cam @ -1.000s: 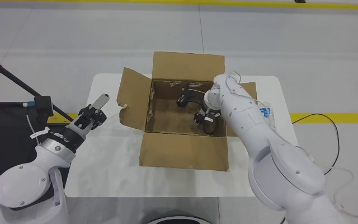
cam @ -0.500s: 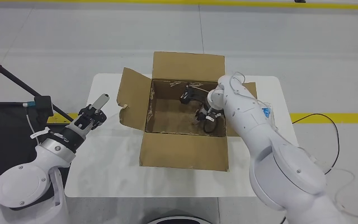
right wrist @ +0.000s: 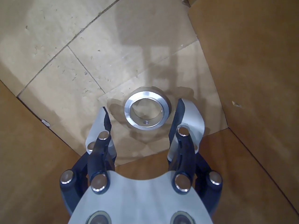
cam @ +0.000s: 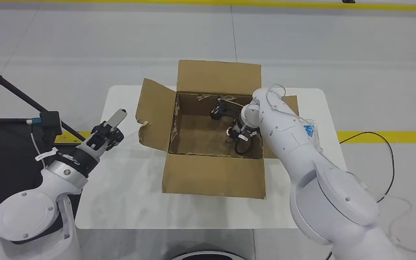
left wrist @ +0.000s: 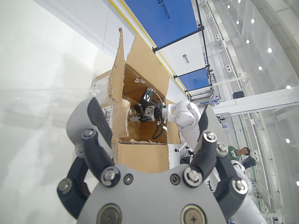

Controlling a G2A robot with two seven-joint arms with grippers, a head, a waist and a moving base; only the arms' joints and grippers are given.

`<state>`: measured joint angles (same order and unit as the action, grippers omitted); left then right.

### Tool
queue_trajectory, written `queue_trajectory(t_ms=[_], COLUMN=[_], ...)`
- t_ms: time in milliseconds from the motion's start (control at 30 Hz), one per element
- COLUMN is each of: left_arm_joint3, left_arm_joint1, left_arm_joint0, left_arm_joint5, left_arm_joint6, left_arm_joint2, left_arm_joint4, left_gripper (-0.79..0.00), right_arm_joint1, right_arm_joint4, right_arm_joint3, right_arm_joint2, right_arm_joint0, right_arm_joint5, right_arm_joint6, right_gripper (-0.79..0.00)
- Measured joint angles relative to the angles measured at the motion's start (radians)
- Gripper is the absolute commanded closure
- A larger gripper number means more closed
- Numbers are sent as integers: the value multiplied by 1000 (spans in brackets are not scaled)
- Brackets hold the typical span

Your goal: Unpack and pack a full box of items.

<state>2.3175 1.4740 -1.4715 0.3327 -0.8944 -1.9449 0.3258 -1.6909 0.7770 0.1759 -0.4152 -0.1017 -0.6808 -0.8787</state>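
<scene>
Ring (right wrist: 146, 125) lay flat, hole up, on right part of box (cam: 214, 175) floor; walls close, open floor leftward. Right gripper (right wrist: 142, 107) fingers spread either side of ring. Left gripper (left wrist: 150, 107) fingers apart, left of box.

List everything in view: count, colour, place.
table: 1, white, under everything else.
box: 1, brown cardboard, flaps open, on the middle of the table.
ring: 1, silver metal, on the box floor between the right hand's fingers.
plastic bag: 1, clear with a blue patch, on the table by the box's right flap, partly hidden by the arm.
left hand: 1, white and black, open, over the table's left part, outside the box.
right hand: 1, white and black, open, down inside the box over the ring.
</scene>
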Motion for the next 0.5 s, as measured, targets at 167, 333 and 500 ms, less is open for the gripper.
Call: queue_trajectory(t_ms=[167,333,500], left_arm_joint3=[0,0,0], left_arm_joint1=[0,0,0], left_arm_joint0=[0,0,0], left_arm_joint5=[0,0,0], left_arm_joint6=[0,0,0], left_arm_joint2=[0,0,0], left_arm_joint4=[0,0,0], left_gripper=[-785,-785,-785], right_arm_joint1=[0,2,8], right_arm_joint4=[0,-14,-13], right_arm_joint3=[2,4,-2], right_arm_joint2=[-5,-15,-25], right_arm_joint0=[-4,-1,11], right_arm_joint5=[-17,-66,-44], right_arm_joint6=[-2,-5,42], right_gripper=[-449,-502,-483])
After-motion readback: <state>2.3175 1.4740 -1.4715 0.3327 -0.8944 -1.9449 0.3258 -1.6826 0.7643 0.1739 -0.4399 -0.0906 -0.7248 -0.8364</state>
